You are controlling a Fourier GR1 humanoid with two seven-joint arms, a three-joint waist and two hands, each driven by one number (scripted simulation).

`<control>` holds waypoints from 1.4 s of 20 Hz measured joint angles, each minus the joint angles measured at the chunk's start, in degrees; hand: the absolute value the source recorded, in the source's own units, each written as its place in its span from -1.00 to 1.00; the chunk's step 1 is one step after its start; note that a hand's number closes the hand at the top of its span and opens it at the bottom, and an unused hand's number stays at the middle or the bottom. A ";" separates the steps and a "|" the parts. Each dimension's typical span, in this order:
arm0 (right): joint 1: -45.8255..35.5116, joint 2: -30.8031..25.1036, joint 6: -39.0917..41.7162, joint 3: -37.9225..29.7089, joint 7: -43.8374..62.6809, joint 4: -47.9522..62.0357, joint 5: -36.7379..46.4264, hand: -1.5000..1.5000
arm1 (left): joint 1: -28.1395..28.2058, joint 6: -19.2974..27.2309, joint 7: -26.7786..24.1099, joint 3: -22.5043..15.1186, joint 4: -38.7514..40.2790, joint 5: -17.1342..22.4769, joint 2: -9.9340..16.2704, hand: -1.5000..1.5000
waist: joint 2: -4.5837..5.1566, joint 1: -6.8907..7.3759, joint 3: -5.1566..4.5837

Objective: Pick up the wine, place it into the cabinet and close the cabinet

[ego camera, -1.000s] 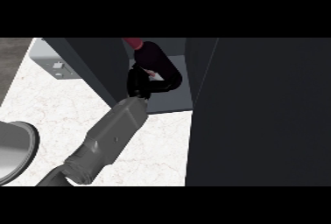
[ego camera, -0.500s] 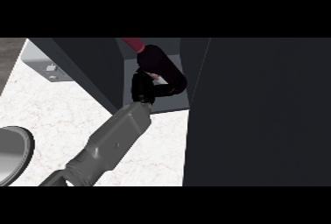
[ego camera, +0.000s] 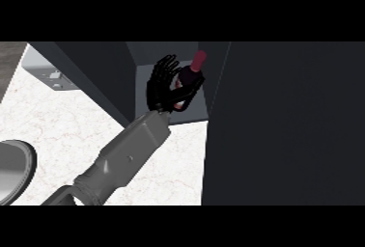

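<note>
The wine bottle, dark with a red top, stands upright inside the open cabinet near the top middle of the head view. My left hand is just left of the bottle, fingers stretched upward and spread, the thumb side close to the bottle's lower body. Whether the hand still touches the bottle I cannot tell. The grey forearm rises from the lower left. The cabinet's dark door fills the right half of the view. My right hand does not show.
A white marble counter spreads at the left. A grey round plate sits at the left edge. A small grey fitting lies by the cabinet's dark left wall.
The left hand's fingers, curled round the bottle before, have straightened and spread. The bottle now stands beside the hand inside the cabinet.
</note>
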 measured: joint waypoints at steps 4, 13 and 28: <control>-0.43 0.21 -0.23 0.04 -0.50 0.96 0.72 -1.00 | -1.47 0.45 -0.53 -0.77 1.15 1.93 0.00 -1.00 | 0.06 0.31 0.01; 0.02 -0.53 0.98 -1.18 -1.42 1.38 -1.03 -1.00 | -3.73 3.84 -1.36 -5.48 4.26 2.09 -0.01 -1.00 | 0.10 0.28 0.07; 0.37 -0.42 0.01 -0.23 0.64 -0.32 -0.53 -1.00 | -4.69 6.02 -5.41 -11.02 0.57 2.37 0.01 -1.00 | -0.45 2.06 0.06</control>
